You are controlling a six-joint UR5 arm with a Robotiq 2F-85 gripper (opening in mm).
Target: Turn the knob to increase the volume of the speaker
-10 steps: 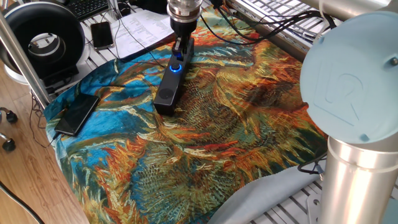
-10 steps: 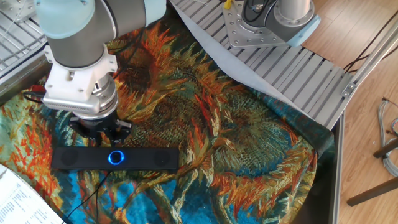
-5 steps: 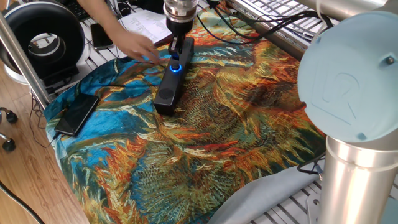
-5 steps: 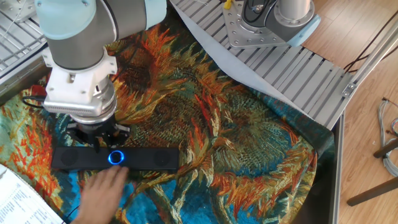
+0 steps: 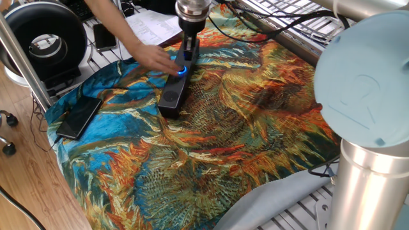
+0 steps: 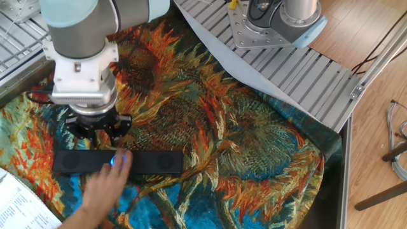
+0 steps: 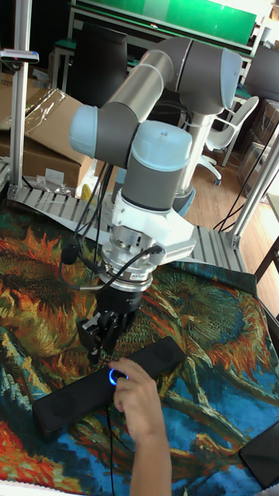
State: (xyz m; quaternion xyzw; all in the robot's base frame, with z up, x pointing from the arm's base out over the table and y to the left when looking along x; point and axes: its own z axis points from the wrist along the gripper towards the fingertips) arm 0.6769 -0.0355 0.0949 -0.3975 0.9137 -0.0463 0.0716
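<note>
Speaker (image 5: pixel 174 88): black bar lying flat on the cloth (image 5: pixel 243 121), toward the far left part of it in one fixed view; in the other fixed view (image 6: pixel 117 161) it runs left to right near the left edge.
Knob (image 7: pixel 117 377): blue-lit dial at about the middle of the speaker's top face; its glow shows at (image 5: pixel 182 71) and, half covered, at (image 6: pixel 114 161).
Hand (image 7: pixel 138 401): a person's bare hand, not the robot's, reaches in from the near side in the tall view; fingertips rest at the knob and partly cover it. In one fixed view the hand (image 5: pixel 155 57) comes in from the far left.
Gripper (image 6: pixel 100 132): hangs just beyond the speaker's far edge in the other fixed view, close above the bar; in the tall view (image 7: pixel 98 335) it sits left of the knob, apart from it.
Jaws: dark fingers standing apart, nothing between them; cannot tell how wide they stand.
Phone (image 5: pixel 79 117): flat and black, on the cloth's left edge, well apart from the speaker.
Ring device (image 5: pixel 42 39): large and black-and-white, far left, off the cloth.
</note>
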